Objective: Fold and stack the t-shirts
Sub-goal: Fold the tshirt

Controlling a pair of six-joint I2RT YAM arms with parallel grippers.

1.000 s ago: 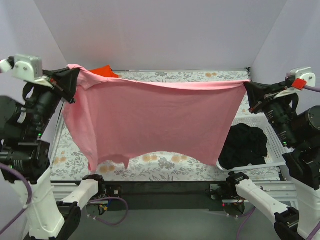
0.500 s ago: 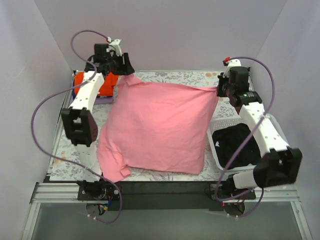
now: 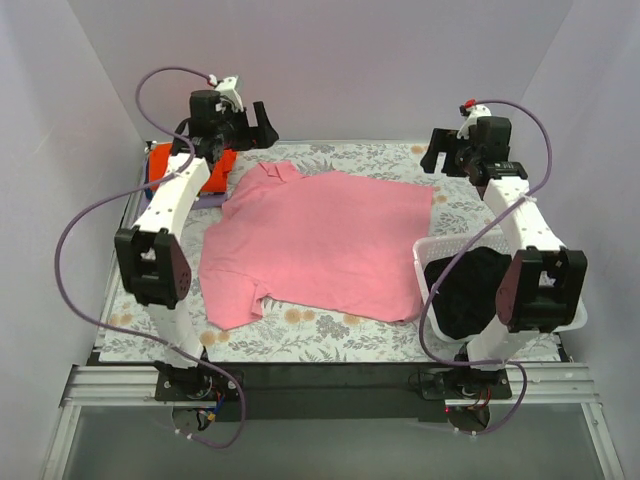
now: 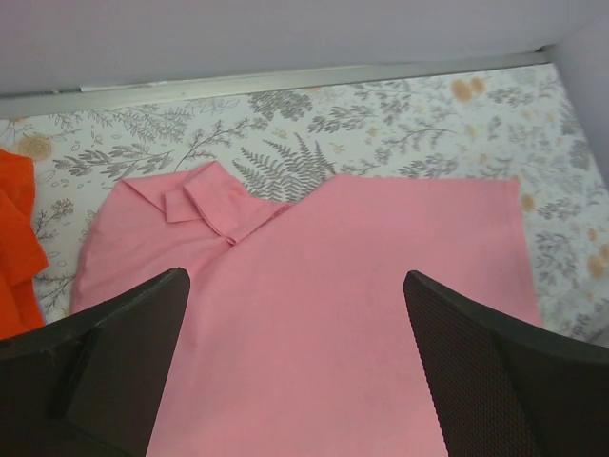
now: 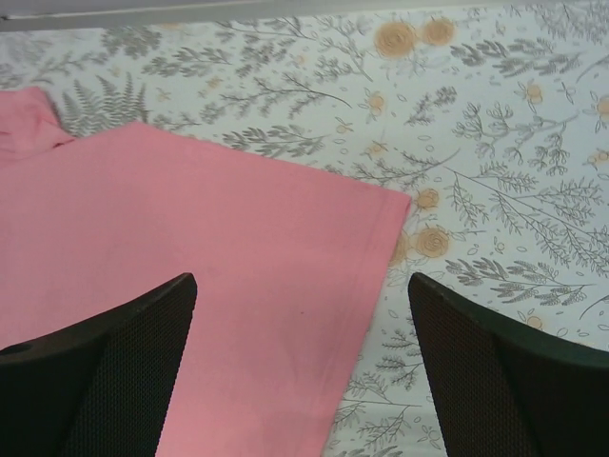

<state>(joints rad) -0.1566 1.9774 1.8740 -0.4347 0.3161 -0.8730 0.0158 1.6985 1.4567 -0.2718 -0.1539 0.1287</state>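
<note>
The pink t-shirt (image 3: pixel 320 240) lies spread flat in the middle of the counter (image 3: pixel 330 335), which has a floral cover. One sleeve (image 4: pixel 205 205) points toward the far left corner and is folded over on itself. The other sleeve reaches toward the near left corner with its edge slightly rumpled. The straight hem runs along the right side, facing the right edge of the counter.

The left pincer (image 3: pixel 255 125) hangs above the far edge, over the folded sleeve of the pink t-shirt. Its fingers (image 4: pixel 114 371) are spread wide with nothing between them, and they are clear of the cloth. The right pincer (image 3: pixel 435 155) hangs above the far right corner of the shirt, where the hem meets the far side. It too is spread wide and holds nothing.

The orange-red t-shirt (image 3: pixel 160 162) sits bunched at the far left corner of the counter, partly hidden behind the left arm. It lies just beside the pink shirt's folded sleeve, apart from it in the left wrist view.

A white mesh basket (image 3: pixel 428 262) stands at the near right corner, its wall just beside the hem of the pink t-shirt. Whether the two touch cannot be told. A dark garment (image 3: pixel 470 290) lies crumpled inside the basket.
</note>
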